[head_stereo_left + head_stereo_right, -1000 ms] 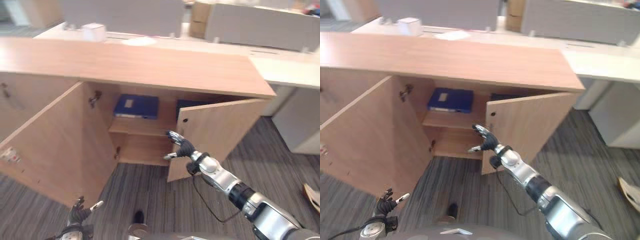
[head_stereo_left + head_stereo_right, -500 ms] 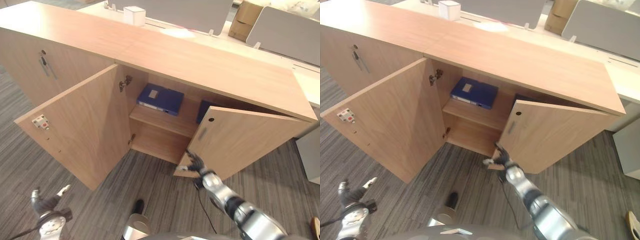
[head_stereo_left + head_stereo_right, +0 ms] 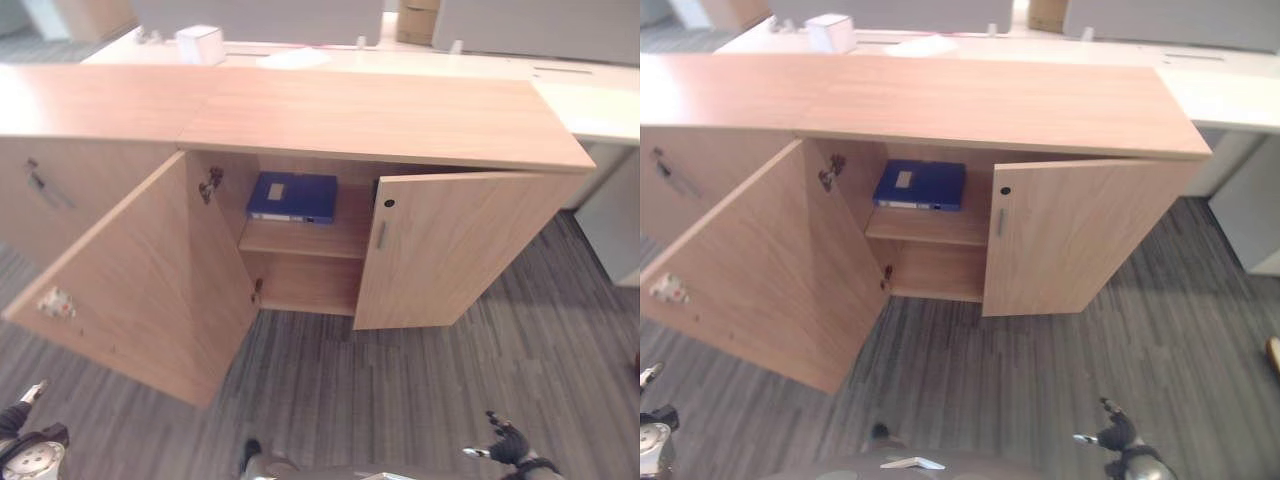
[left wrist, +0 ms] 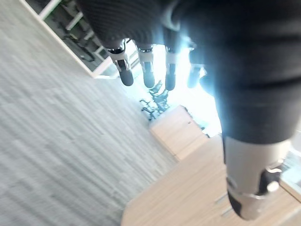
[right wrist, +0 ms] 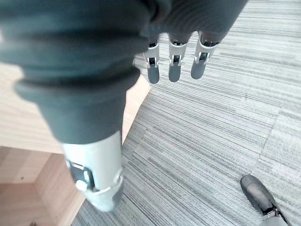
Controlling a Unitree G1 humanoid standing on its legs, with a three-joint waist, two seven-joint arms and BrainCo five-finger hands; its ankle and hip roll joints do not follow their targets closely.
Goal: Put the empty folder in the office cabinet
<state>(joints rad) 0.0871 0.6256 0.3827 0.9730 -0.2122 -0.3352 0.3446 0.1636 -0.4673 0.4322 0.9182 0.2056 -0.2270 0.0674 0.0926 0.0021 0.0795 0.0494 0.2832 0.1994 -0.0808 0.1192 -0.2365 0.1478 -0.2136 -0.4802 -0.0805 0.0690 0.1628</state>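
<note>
Where the cabinet [image 3: 400,120] stands open, a flat blue folder [image 3: 292,196] lies shelved.

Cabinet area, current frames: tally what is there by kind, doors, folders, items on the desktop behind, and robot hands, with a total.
Open cabinet doors: 2, left door swung wide, right door ajar
Blue folders: 1, blue folder flat on the shelf
White box on the desk behind: 1
Robot hands: 2, left hand, right hand, both open and empty
Total: 6

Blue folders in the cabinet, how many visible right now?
1. A blue rectangular folder lies flat on the upper shelf of the wooden cabinet, in the open left half. The partly closed right door hides the space behind it, so more may sit there.
</note>
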